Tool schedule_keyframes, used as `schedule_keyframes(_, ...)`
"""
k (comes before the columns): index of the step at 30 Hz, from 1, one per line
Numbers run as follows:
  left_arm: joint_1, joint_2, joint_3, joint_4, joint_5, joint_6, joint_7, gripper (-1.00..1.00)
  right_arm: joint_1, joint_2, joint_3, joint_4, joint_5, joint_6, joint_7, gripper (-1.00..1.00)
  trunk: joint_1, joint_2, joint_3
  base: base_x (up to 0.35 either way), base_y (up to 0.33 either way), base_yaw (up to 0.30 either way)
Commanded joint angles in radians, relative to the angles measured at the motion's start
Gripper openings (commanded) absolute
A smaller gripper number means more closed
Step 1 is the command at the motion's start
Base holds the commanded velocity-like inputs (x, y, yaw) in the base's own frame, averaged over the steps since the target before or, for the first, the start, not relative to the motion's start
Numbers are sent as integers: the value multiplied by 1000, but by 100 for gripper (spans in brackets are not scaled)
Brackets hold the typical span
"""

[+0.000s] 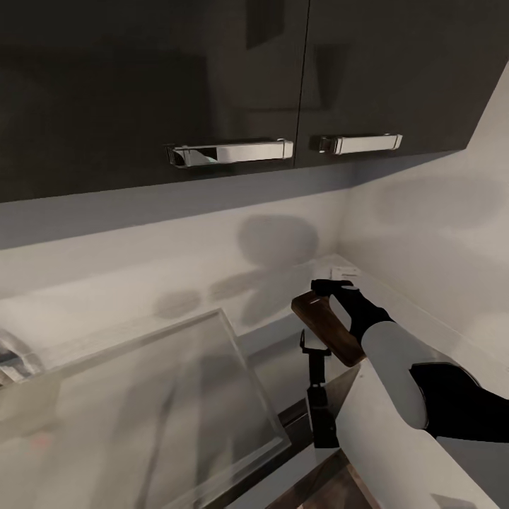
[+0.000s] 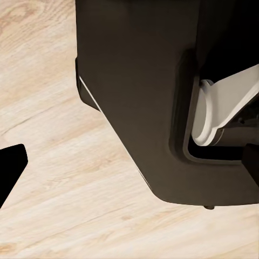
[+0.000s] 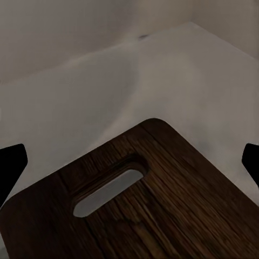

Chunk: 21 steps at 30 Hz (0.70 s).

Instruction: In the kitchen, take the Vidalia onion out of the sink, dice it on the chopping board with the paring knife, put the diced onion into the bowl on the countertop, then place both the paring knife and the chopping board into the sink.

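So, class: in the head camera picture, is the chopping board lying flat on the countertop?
Yes: the chopping board is lying flat on the countertop below the right gripper, in front of the pale wall.

The right arm (image 1: 396, 367) reaches forward, raised — its gripper (image 1: 332, 293) open above the chopping board (image 1: 329, 329).

dark brown wood-grain chopping board (image 3: 162, 210) (pale countertop (image 2: 54, 162))
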Motion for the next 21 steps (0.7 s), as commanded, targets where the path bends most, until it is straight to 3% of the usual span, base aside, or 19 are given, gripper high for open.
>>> schedule_keyframes(1, 0, 0, 1, -1, 1, -1, 0, 100, 0, 0, 5, -1, -8, 5, -5, 100, 0, -1, -1, 0, -1, 0)
schedule_keyframes(21, 0, 0, 1, -1, 1, -1, 0, 100, 0, 0, 4, -2, -8, 5, -5, 100, 0, -1, -4, 0, 0, 0)
